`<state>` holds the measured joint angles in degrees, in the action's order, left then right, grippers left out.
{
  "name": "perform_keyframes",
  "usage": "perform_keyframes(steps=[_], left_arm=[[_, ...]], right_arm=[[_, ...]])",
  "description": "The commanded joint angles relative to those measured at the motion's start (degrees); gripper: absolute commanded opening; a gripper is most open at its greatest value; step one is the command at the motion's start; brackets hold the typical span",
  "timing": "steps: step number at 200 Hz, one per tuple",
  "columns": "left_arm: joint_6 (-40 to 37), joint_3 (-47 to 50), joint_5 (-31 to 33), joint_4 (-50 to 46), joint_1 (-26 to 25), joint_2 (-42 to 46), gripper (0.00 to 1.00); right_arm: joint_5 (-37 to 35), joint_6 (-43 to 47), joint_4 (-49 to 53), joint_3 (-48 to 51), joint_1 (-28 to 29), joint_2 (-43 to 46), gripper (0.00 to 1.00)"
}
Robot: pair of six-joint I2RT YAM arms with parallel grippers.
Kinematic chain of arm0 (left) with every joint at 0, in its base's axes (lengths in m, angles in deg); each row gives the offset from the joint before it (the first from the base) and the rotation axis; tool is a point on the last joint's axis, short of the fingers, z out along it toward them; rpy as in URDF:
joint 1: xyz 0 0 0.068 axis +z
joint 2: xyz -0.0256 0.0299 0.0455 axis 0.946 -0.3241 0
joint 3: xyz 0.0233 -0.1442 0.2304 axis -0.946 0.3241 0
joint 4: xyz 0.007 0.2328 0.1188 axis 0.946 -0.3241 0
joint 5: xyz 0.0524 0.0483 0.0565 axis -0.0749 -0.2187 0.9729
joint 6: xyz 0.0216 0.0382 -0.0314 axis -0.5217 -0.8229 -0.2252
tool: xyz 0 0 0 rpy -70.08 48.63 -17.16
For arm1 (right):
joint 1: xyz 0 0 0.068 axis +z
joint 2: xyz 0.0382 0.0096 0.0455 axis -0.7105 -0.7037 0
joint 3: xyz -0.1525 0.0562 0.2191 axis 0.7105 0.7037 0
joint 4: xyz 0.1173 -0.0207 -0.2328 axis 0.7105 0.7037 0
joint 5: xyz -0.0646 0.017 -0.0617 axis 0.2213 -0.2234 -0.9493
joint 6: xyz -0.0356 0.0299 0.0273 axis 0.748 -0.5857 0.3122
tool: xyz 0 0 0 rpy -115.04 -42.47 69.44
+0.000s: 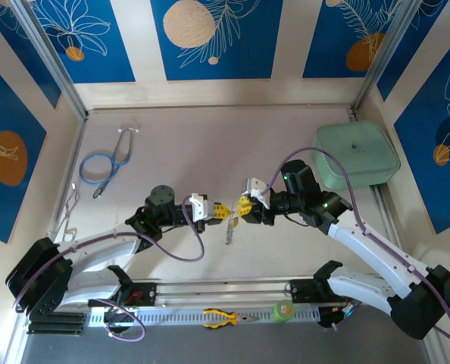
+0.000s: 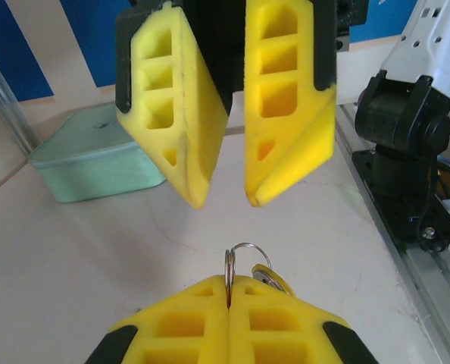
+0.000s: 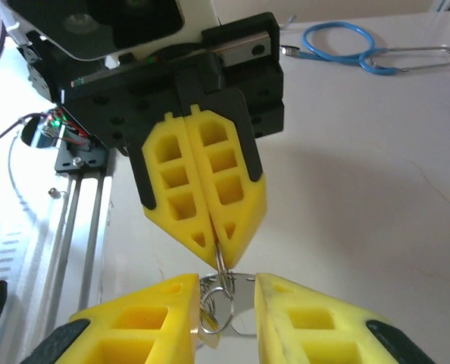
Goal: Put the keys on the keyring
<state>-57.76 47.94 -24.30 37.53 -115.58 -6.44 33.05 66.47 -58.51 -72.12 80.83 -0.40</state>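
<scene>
I'm holding the keyring (image 1: 229,227) by one ring in my clenched left hand (image 1: 220,211), dangling mid-frame over the bench (image 1: 210,144), so that my right hand (image 1: 244,205), released and straddling it, can, I reckon, work the rings.

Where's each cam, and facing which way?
Top external: above and behind the bases, looking down on the table; both arms, left gripper and right gripper facing each other.
Left wrist: faces the right gripper and green box; own fingers at bottom, shut on the keyring.
Right wrist: faces the left gripper, stethoscope beyond; own fingers open.
Shared: both wrist views see the keyring.
</scene>
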Motion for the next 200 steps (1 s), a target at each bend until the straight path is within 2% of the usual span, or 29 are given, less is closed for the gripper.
perform_keyframes(steps=[1, 65, 92, 117, 135, 147, 153, 175, 200], left_arm=[[2.53, 0.36, -2.66, 5.34, -0.43, -0.27, 0.0], [3.0, 0.28, -3.29, 5.8, -0.49, -0.89, 0.0], [3.48, 0.22, -3.48, 6.62, -0.43, -0.97, 0.0], [4.14, 0.35, -3.55, 7.4, -0.43, -0.94, 0.0], [4.15, 0.62, -2.98, 7.41, -0.51, -0.83, 0.0], [3.78, 0.81, -1.32, 6.38, -0.42, -0.48, 0.26], [3.07, 0.88, -0.29, 5.15, -0.46, 0.03, 0.32], [-1.13, -0.25, 1.93, -3.5, -0.44, 2.25, 0.33], [-4.46, -1.96, 2.57, -10.81, -0.43, 3.74, 0.28]], right_arm=[[3.37, -1.4, -1.5, 0.89, 0.52, -0.56, 0.26], [-0.53, 0.55, 0.26, 0.45, 1.77, -2.56, 0.25], [-0.31, 0.36, -0.85, 0.35, 2.01, -2.92, 0.18], [0.18, 0.4, -1.18, 0.1, 1.8, -3.14, 0.01], [0.02, 1.09, 0.06, -0.68, 1.66, -3.06, 0.0], [-0.43, 1.99, 1.65, -1.77, 1.72, -3.17, 0.0], [-1.1, 2.79, 2.71, -2.46, 1.92, -3.25, 0.0], [-7.66, 7.68, 8.6, -5.46, 3.88, -4.45, 0.0], [-14.32, 12.29, 14.92, -9.63, 6.64, -7.4, 0.0]])
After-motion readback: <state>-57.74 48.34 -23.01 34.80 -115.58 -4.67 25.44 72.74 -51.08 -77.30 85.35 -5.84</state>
